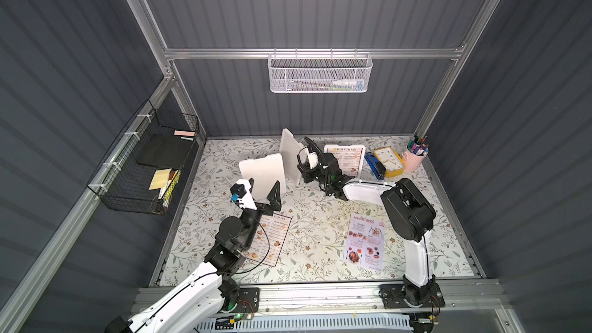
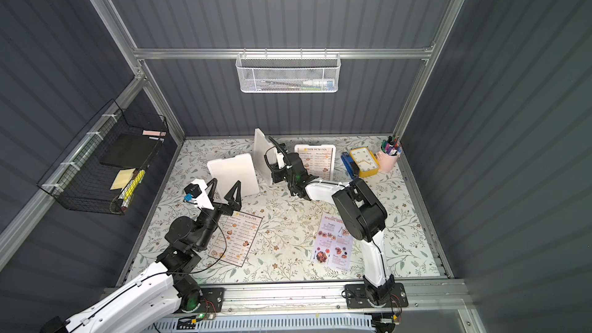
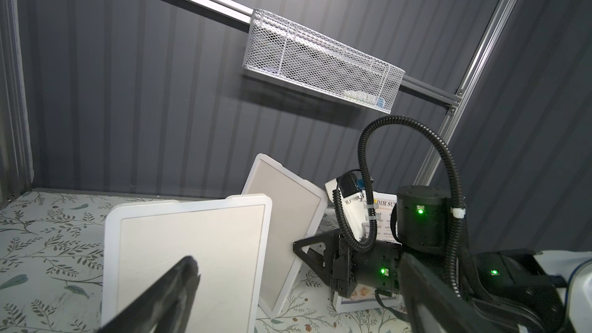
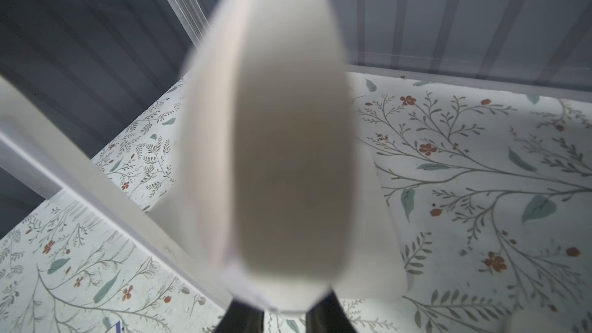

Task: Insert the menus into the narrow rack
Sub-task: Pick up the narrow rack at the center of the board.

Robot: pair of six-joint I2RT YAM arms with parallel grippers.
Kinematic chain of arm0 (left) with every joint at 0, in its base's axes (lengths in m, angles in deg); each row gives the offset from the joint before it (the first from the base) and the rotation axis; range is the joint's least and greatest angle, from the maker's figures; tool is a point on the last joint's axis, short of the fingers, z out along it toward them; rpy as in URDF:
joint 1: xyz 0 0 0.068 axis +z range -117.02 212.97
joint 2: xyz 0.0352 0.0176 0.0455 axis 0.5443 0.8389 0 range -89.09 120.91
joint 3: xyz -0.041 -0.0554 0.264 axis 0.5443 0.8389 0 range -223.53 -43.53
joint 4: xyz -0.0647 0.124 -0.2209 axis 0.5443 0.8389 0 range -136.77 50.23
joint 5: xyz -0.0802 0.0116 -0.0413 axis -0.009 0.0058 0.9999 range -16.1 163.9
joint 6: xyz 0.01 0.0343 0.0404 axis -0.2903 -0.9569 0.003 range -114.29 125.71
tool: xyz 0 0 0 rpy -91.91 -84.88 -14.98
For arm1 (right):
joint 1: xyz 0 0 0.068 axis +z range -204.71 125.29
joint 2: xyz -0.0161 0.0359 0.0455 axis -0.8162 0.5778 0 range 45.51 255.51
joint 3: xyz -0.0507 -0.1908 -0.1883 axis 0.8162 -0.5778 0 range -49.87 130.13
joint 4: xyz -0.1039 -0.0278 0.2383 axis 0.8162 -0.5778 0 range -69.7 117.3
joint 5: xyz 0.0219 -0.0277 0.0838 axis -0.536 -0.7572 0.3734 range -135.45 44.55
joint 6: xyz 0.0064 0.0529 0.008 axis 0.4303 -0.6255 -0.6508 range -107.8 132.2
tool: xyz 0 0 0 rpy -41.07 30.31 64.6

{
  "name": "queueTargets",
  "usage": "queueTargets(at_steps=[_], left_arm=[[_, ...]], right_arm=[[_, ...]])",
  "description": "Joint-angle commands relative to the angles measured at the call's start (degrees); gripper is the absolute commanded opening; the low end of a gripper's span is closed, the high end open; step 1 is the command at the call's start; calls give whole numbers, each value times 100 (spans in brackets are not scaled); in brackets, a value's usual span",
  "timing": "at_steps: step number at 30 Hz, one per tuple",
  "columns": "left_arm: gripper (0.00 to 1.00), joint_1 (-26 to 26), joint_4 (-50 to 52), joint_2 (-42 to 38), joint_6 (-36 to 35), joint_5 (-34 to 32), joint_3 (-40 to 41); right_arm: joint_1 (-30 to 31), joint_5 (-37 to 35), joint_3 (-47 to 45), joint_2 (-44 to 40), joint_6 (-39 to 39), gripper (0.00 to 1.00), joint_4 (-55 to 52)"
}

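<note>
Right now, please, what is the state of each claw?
Left claw: open, holding nothing.
Right claw: closed on the edge of the upright white holder.

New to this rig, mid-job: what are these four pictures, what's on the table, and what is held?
Two robot arms, each ending in a two-fingered gripper. Both top views look down on the booth; each wrist view rides on an arm. On the floral table lie a DIM SUM INN menu and a lavender menu; a second DIM SUM INN menu stands framed at the back, by a blue stapler and yellow clock. The left gripper is open, by a blank white holder. The right gripper pinches the edge of the taller blank holder, the blur in its wrist view.
</note>
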Motion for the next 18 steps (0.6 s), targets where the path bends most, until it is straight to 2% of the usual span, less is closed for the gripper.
queueTargets(at_steps=[1, 18], left_arm=[[99, 8, -82, -30, 27, -23, -132], [99, 8, -99, -44, 19, 8, -109]], right_arm=[[-2, 59, -66, -196, 53, 19, 118], [50, 56, -87, -832, 202, 8, -113]])
